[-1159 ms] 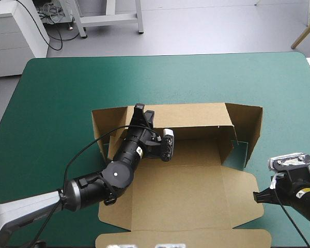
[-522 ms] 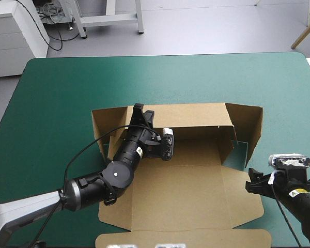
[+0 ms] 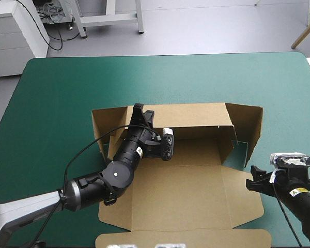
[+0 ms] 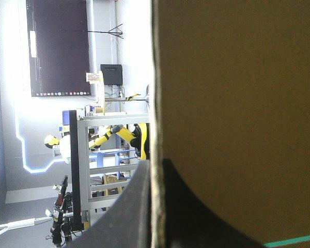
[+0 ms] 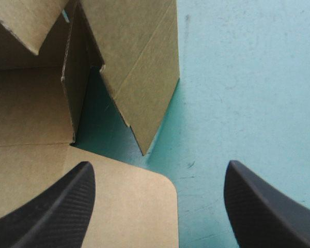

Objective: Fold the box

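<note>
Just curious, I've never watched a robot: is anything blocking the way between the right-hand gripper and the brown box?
Nothing visible does. The right gripper is open, just off the right side of the box. Ahead of it lie only bare teal-green cover and the box's own raised flap and flat rounded corner.

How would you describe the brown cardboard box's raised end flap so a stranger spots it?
On the teal-green table cover lies a brown cardboard box. At its end by the open right gripper the outer flap stands upright, pointed at its corner, unlike the flat rounded panel beside it.
</note>
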`<action>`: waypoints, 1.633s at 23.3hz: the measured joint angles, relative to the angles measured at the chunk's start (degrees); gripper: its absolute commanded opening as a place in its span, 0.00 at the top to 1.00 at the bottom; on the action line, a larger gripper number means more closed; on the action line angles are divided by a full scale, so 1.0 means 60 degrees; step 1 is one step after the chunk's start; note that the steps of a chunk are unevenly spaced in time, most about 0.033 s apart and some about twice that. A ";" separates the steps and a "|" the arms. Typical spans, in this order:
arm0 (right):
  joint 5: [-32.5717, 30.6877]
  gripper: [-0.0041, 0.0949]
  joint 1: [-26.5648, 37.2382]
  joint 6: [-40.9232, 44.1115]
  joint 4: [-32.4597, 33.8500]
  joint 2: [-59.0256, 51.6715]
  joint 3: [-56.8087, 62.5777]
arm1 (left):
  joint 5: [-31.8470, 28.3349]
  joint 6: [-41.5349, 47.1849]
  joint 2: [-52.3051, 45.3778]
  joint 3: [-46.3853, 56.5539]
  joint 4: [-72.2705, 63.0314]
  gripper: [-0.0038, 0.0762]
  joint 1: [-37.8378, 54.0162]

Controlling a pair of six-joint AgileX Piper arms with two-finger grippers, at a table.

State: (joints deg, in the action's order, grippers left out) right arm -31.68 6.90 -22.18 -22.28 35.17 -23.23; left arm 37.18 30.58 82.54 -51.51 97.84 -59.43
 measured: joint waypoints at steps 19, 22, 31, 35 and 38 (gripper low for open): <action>-0.3914 0.36 0.0000 0.0815 0.0789 0.0612 -0.6233 | 0.0000 0.0027 0.0000 0.0000 0.0000 0.96 0.0000; -0.4183 0.36 0.0000 0.0951 0.0949 0.2214 -0.7249 | 0.0000 0.0050 0.0000 0.0000 0.0000 0.96 0.0000; -0.4657 0.36 0.0000 0.0871 0.0589 0.6990 -1.0538 | 0.0000 0.0054 0.0000 0.0000 0.0000 0.96 0.0000; -0.4657 0.36 0.0000 0.0774 0.0233 0.8009 -1.0993 | 0.0000 0.0054 0.0000 0.0000 0.0000 0.96 0.0000; -0.4684 0.36 0.0000 0.0744 0.0082 0.8626 -1.1064 | 0.0000 0.0054 0.0000 0.0000 0.0000 0.96 0.0000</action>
State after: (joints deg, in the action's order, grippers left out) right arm -59.79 6.90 -17.71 -21.79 86.93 -89.62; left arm 37.18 30.90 82.54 -51.51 97.84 -59.43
